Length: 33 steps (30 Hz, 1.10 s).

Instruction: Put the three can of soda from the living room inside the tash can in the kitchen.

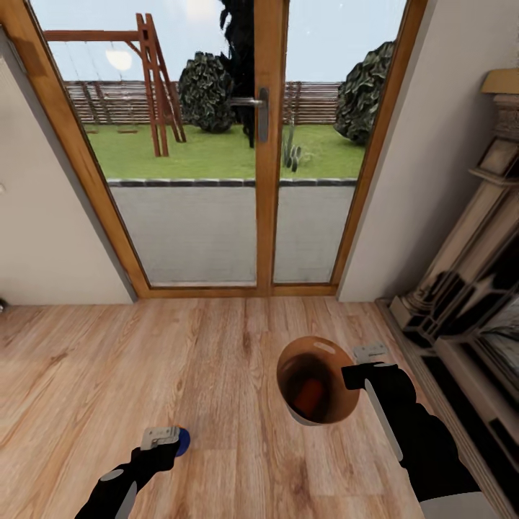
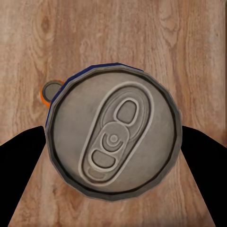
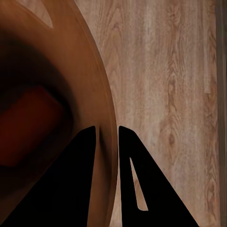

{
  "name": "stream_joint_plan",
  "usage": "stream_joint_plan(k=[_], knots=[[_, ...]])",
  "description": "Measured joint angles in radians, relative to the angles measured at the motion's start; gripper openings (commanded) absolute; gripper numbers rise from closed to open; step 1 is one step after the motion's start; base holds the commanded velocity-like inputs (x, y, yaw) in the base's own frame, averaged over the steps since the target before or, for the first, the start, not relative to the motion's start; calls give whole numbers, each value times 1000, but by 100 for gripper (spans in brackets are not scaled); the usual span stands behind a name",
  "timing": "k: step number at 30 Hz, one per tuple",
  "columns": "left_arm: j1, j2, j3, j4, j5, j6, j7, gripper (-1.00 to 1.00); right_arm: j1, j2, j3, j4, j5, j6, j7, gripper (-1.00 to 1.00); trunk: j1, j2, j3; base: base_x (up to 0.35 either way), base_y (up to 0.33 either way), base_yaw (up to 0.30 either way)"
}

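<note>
- Pale grey-white on the outside and tan-brown inside, the tash can (image 1: 317, 389) hangs above the floor (image 1: 216, 375), held by the right gripper (image 1: 364, 367) at its rim and tilted so its mouth faces the head camera.
- An orange-red can of soda (image 1: 311, 393) lies inside the bin near the bottom; the right wrist view shows it as a dim reddish shape (image 3: 28, 123) deep in the dark interior.
- In that wrist view the right jaws stand one on each side of the bin's wall (image 3: 101, 118), clamped on it, with an oval hand slot just below the rim.
- The left gripper (image 1: 164, 438) is low over the wood planks and its jaws are closed on a dark blue can of soda (image 1: 182, 441).
- The left wrist view looks straight down on this can's pale silvery top (image 2: 114, 135) with its pull tab, a dark finger at each side of it.
- Beyond the blue can's edge in that view, part of another orange can (image 2: 51, 91) stands on the floor.
- Ahead are wood-framed glass doors (image 1: 268, 144) onto a garden.
</note>
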<state>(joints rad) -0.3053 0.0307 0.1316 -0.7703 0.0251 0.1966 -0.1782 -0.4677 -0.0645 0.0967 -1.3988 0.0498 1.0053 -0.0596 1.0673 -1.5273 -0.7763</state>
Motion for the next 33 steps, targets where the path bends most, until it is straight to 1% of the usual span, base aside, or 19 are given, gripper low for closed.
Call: stream_joint_plan(k=[1, 4, 10, 15, 16, 19, 21, 22, 25, 26, 27, 28, 29, 30, 33], knots=[[0, 0, 0, 0, 0, 0, 0, -100, 0, 0, 0, 0, 0, 0, 0, -100, -4, 7, 5, 0, 0, 0], [0, 0, 0, -8, 1, 0, -3, -100, 0, 0, 0, 0, -1, 0, 0, -100, -4, 7, 8, 0, 0, 0], [0, 2, 4, -79, 2, 3, -14, -100, 0, 0, 0, 1, 1, 0, 0, -100, -4, 7, 9, 0, 0, 0], [0, 4, 8, -112, 4, 8, -71, -100, 0, 0, 0, 2, 1, 0, 0, -100, -4, 7, 9, 0, 0, 0], [0, 4, 10, -122, 6, 12, -109, -100, 0, 0, 0, 4, 1, 0, 0, -100, -4, 7, 10, 0, 0, 0], [0, 5, 13, -141, 5, 33, -181, -100, 0, 0, 0, 5, 3, 0, 0, -100, -4, 7, 10, 0, 0, 0], [0, 9, 15, -165, 6, 84, -248, -100, 0, 0, 0, 13, 3, 0, 0, -100, -4, 7, 9, 0, 0, 0], [0, 11, 16, -171, 5, 98, -267, -100, 0, 0, 0, 17, 3, 0, -1, -100, -4, 7, 9, 0, 0, 0], [0, 30, 17, -193, 5, 152, -353, -100, 0, 0, 1, 44, 2, -2, -2, -100, -4, 7, 9, 0, 0, 0], [0, 34, 17, -195, 5, 161, -371, -100, 0, 0, 1, 49, 2, -2, -2, -100, -4, 7, 9, 0, 0, 0], [0, 43, 18, -198, 5, 177, -409, -100, 0, 0, 2, 58, 2, -2, -2, -100, -4, 7, 9, 0, 0, 0], [0, 49, 21, -200, 5, 185, -431, -100, 0, 0, 2, 61, 2, -3, -3, -100, -4, 7, 9, 0, 0, 0], [0, 61, 28, -201, 5, 201, -478, -100, 0, 0, 2, 72, 3, -3, -3, -100, -4, 7, 9, 0, 0, 0], [0, 66, 34, -202, 5, 208, -503, -100, 0, 0, 2, 78, 3, -4, -3, -100, -4, 7, 9, 0, 0, 0], [0, 90, 63, -221, 6, 245, -639, -100, 0, 0, 4, 122, 3, -6, -4, -100, -4, 7, 9, 0, 0, 0]])
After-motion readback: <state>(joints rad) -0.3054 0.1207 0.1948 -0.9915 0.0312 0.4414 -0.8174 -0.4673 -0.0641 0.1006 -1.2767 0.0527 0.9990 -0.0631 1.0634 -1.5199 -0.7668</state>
